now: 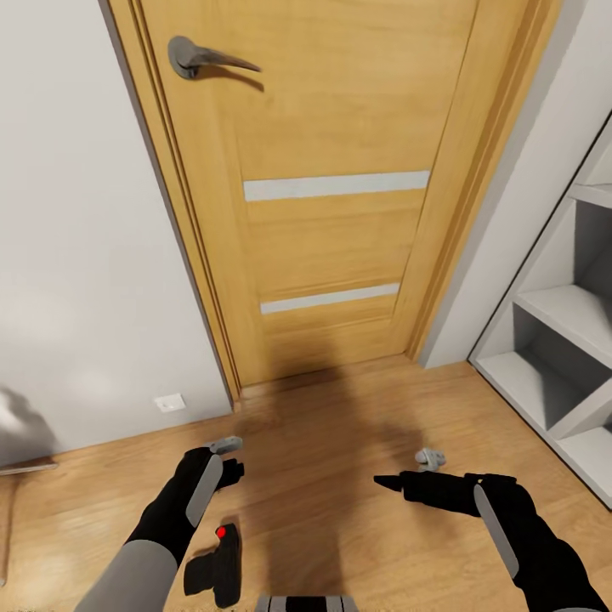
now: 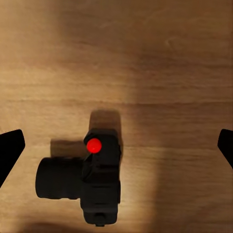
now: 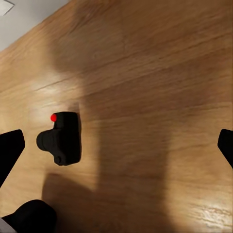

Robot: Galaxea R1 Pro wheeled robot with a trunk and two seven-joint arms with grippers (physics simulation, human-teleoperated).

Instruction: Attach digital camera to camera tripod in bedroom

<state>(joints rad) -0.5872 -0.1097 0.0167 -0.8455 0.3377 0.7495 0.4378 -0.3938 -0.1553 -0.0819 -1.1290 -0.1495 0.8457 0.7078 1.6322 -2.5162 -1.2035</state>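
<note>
Digital camera (image 2: 92, 179) on the wood floor (image 2: 160, 63), directly beneath the left gripper (image 2: 116, 145), jaws spread wide, empty. Right gripper (image 3: 116, 145) likewise spread, camera off to its side.

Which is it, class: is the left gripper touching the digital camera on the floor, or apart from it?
Apart. In the left wrist view the digital camera lies on the wood floor, with bare floor separating it from both open fingertips at the picture's edges.

Even bright light; broad soft shadow across floor (image 1: 340, 442) and door (image 1: 340, 255) base; renders slightly soft; wide-angle tilt at edges.
</note>
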